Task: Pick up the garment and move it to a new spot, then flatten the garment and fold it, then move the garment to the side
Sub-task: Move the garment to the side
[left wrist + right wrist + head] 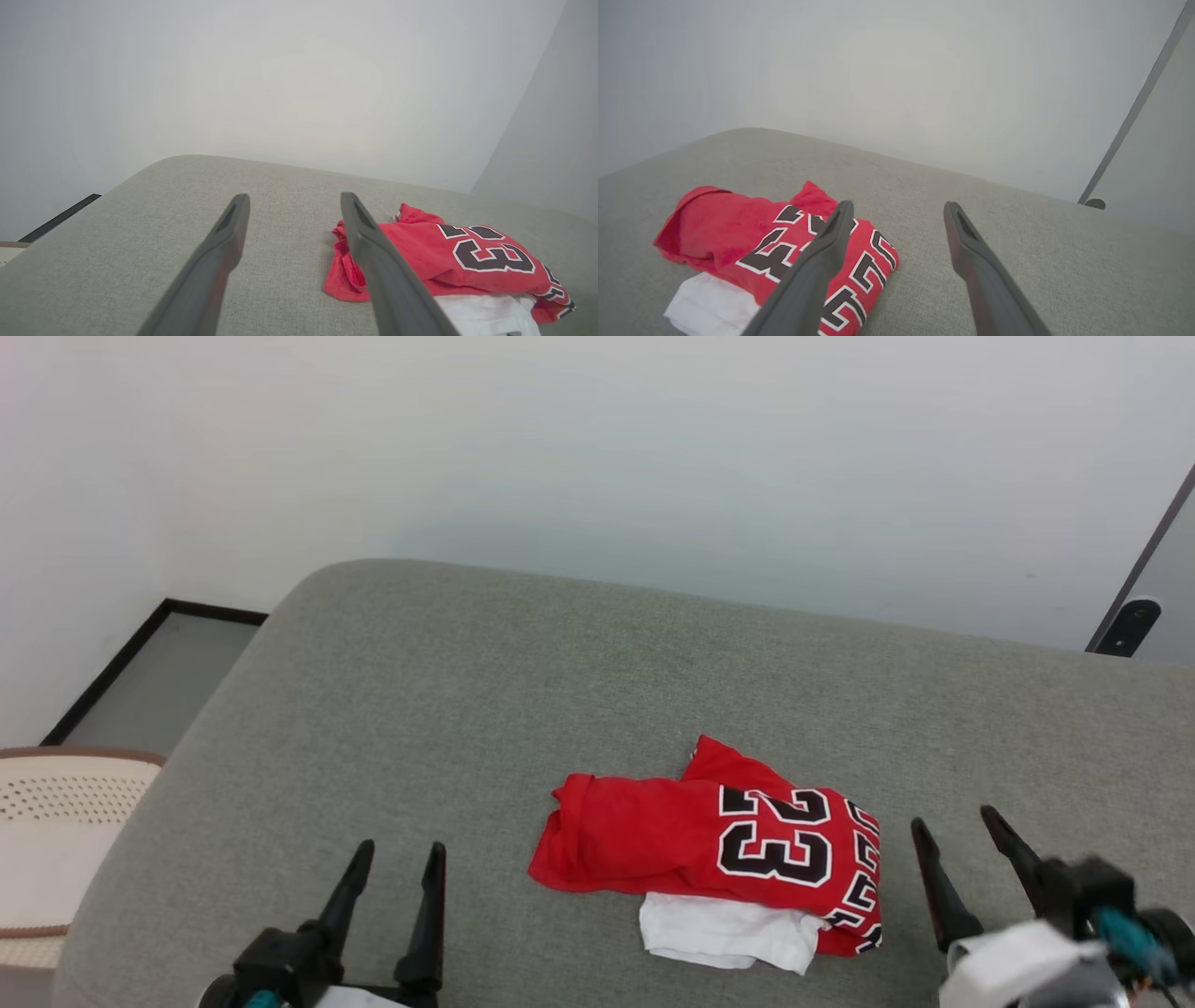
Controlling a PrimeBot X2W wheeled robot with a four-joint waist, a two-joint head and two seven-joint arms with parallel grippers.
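We see the garment [644, 831] lying crumpled on the desk [420, 709], which is covered in grey fabric and has a rounded far-left corner. The garment sits near the front edge, a little right of centre, between the two grippers and touching neither. It is loosely bunched, mostly red, with a black "23" outlined in white facing up on its right half. More black letters run along its right edge, too folded for us to read. A white sleeve [719, 929] sticks out from under its near side.

The left gripper [400, 849] hovers at the lower left with its fingers spread apart and nothing between them, well left of the garment. In the left wrist view, the left gripper [295, 196] frames bare grey fabric, and the garment [420, 242] lies to the right of its right finger.

The right gripper [954, 818] is also open and empty, just right of the garment's lettered edge. In the right wrist view, the right gripper [899, 204] points over bare fabric, with the garment [714, 224] at the left, partly behind the left finger.

A pale wall [597, 457] stands behind the desk. A cream perforated basket [56, 803] sits at the far left.
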